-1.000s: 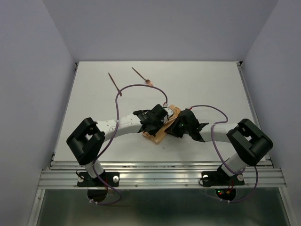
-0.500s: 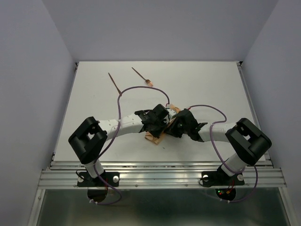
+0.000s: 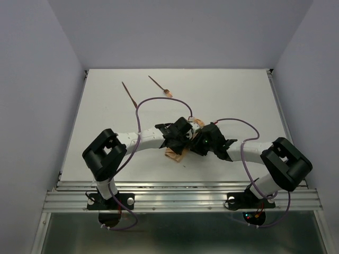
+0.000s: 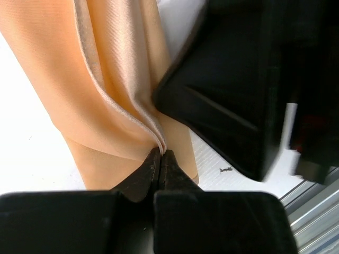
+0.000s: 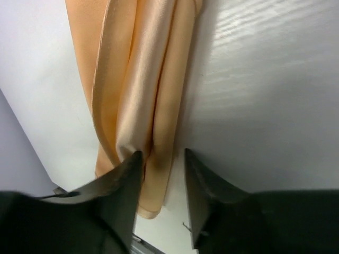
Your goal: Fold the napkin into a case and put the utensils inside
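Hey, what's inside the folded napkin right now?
Both utensils lie on the far table, apart from the napkin. Its folds are closed, and the left gripper and right gripper overlie it, hiding the inside.

So the peach-tan satiny cloth napkin (image 5: 137, 79) is bunched into long lengthwise folds, running down the pale white tabletop (image 5: 265, 106) from the top edge. The black two-finger right gripper (image 5: 162, 156) sits right over its lower end, jaws apart. The finger on the picture's left touches the shiny middle fold, and the napkin's end shows in the gap.
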Action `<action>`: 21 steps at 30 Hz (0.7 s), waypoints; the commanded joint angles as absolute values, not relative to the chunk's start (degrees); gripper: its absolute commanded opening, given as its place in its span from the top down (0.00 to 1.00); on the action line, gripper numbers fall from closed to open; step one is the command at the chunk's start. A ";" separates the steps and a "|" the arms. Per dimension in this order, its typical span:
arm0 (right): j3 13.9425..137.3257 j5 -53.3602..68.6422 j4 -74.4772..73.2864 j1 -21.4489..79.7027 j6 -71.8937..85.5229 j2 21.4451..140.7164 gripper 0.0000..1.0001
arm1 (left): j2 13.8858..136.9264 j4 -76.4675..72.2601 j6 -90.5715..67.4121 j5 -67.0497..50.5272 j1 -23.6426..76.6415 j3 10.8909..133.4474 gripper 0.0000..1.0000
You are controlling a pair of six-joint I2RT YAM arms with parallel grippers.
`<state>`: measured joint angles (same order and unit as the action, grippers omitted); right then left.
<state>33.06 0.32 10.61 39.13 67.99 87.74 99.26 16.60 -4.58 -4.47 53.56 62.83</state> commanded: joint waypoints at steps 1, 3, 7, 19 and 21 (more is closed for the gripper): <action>29.89 -4.13 7.65 39.81 68.29 81.22 0.48 | 97.82 14.24 -5.18 -5.88 53.79 63.81 1.00; 29.71 -4.22 7.21 39.81 68.03 78.85 0.41 | 97.73 13.71 -5.27 -6.50 53.61 63.37 1.00; 29.62 -4.22 6.68 39.81 68.64 77.08 0.30 | 97.47 12.40 -5.36 -8.78 53.17 62.76 1.00; 31.46 -2.37 8.96 39.81 68.73 81.21 0.18 | 95.89 7.48 -5.71 -13.53 52.65 58.63 1.00; 31.46 -2.29 9.49 39.81 69.08 81.82 0.18 | 95.98 7.21 -5.71 -13.80 52.65 58.62 1.00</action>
<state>30.28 -2.35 7.73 39.11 68.55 80.29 98.87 10.39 -5.45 -10.63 52.25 59.44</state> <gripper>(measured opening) 0.820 0.037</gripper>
